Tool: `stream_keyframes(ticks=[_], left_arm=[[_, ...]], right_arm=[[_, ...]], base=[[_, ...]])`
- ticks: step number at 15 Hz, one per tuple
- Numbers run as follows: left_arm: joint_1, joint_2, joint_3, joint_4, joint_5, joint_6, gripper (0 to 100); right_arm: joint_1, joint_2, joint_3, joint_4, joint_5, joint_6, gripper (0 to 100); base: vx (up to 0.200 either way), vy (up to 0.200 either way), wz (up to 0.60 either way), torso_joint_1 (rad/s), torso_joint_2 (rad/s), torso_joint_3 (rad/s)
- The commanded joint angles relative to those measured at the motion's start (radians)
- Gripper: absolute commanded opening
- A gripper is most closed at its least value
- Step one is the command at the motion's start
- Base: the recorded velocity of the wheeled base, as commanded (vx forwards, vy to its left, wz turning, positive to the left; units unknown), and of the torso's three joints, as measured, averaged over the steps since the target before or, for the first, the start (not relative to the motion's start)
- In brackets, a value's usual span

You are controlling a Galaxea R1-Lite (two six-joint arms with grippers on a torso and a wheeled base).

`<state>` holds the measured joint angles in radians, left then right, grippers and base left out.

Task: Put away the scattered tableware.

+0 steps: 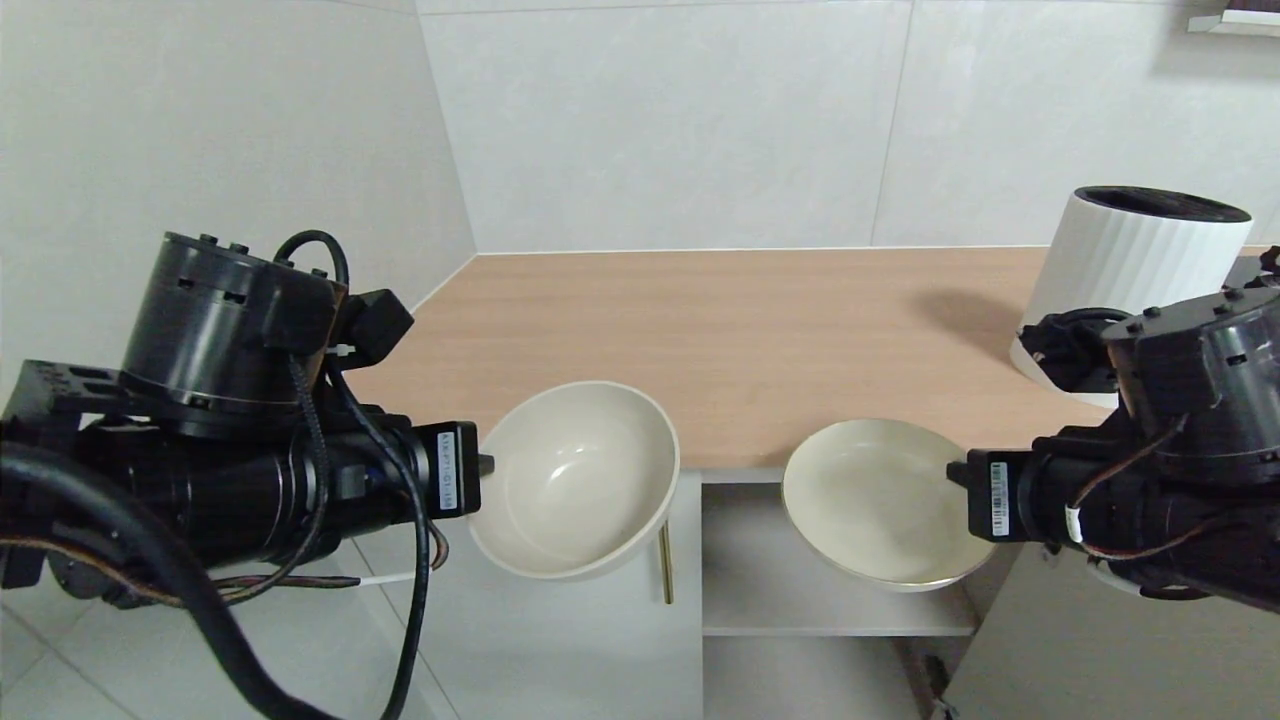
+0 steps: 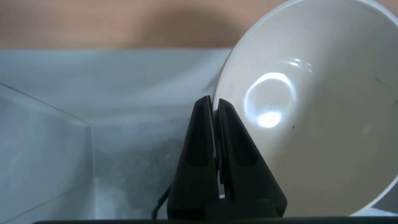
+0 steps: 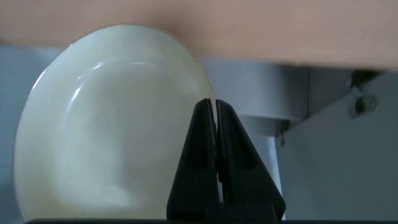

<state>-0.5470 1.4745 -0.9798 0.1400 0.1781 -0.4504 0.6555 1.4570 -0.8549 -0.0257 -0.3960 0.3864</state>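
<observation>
Lighting is bright, even and diffuse. The white ribbed container (image 1: 1130, 270) throws a soft shadow leftward across the wooden countertop (image 1: 760, 320), indicating a source toward the robot's right. The bowl (image 2: 311, 106) carries round specular glare; the plate (image 3: 112, 118) shows a faint curved highlight. The cabinet shelf (image 1: 740, 570) below sits dimmer.

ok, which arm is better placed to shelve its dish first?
Right. The right gripper, shut on the shallow cream ceramic plate, hangs directly before the open white cabinet shelf. The left gripper holds its deep white ceramic bowl before the closed door.
</observation>
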Motion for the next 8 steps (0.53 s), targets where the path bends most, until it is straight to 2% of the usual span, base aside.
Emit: stream_keyframes(ticks=[1,8], left_arm=[[-0.005,0.006,0.004,0.001,0.001,-0.001,0],[-0.007,0.020,0.004,0.001,0.001,-0.001,0]], right_arm=[[0.001,0.005,0.016,-0.002,0.000,0.000,0],[0.001,0.054,0.037,-0.005,0.003,0.002,0]], base=[[0.000,0.000,0.00,-0.144,0.42,0.271],[0.000,0.000,0.00,-0.136,0.46,0.316]])
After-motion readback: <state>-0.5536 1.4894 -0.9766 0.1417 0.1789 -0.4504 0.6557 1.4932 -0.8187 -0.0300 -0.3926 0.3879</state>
